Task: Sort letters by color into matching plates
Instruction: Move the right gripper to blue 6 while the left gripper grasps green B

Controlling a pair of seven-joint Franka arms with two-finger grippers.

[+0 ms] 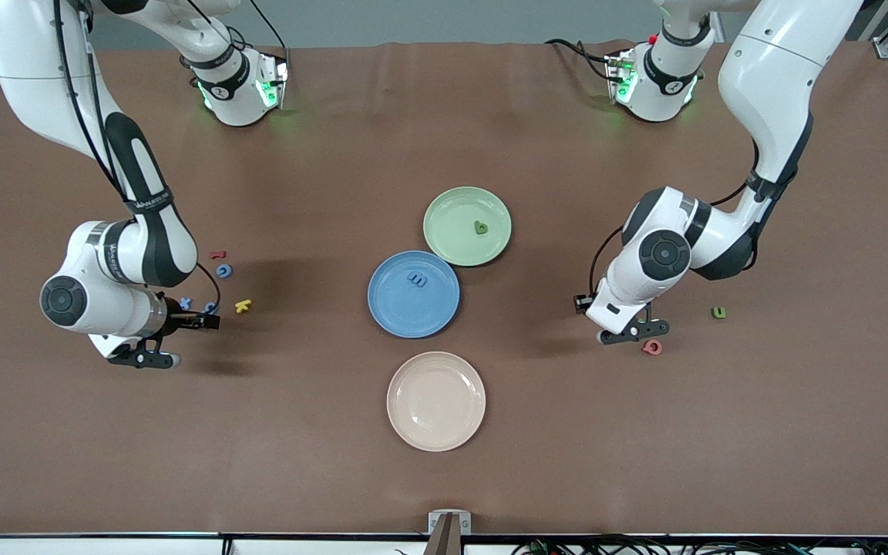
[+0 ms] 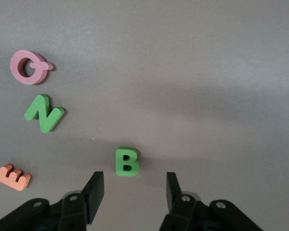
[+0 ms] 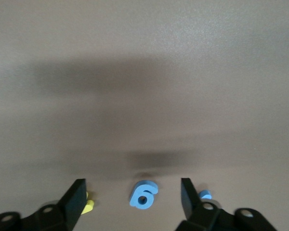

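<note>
Sorting in progress, ordered from the front camera outward. Nearest lies the cream plate (image 1: 435, 400), holding nothing and no part of the task. Next, toward the right arm's end of the counter (image 1: 444, 478), the right end effector (image 3: 133, 197) hangs low over a small cluster of letters, its fingers apart with a blue letter (image 3: 143, 194) lying between them, not yet clamped; a yellow letter (image 3: 87, 206) sits just beside one finger and a second blue piece (image 3: 205, 195) beside the other. Toward the left arm's end, the left end effector (image 2: 135, 188) likewise stands with fingers apart, a green letter B (image 2: 127, 161) on the counter just ahead of the gap and untouched. A green letter N (image 2: 44, 113), a pink letter (image 2: 30, 66) and an orange letter (image 2: 13, 176) lie near it.

At mid-counter the blue plate (image 1: 394, 316) already carries one blue letter (image 1: 417, 280); touching its rim, farther from the camera, the green plate (image 1: 452, 247) carries one green letter (image 1: 481, 227).

Judged step: both arms are at the grasp stage, each on a letter of its matching colour. The next move calls for the left end effector to advance until the B sits between the fingers, and for each to close squarely without catching a neighbour; the yellow letter is the closest hazard.

Open counter lies between each cluster and the plates, so carry paths look free. All letters sit well apart from the counter's edges.
</note>
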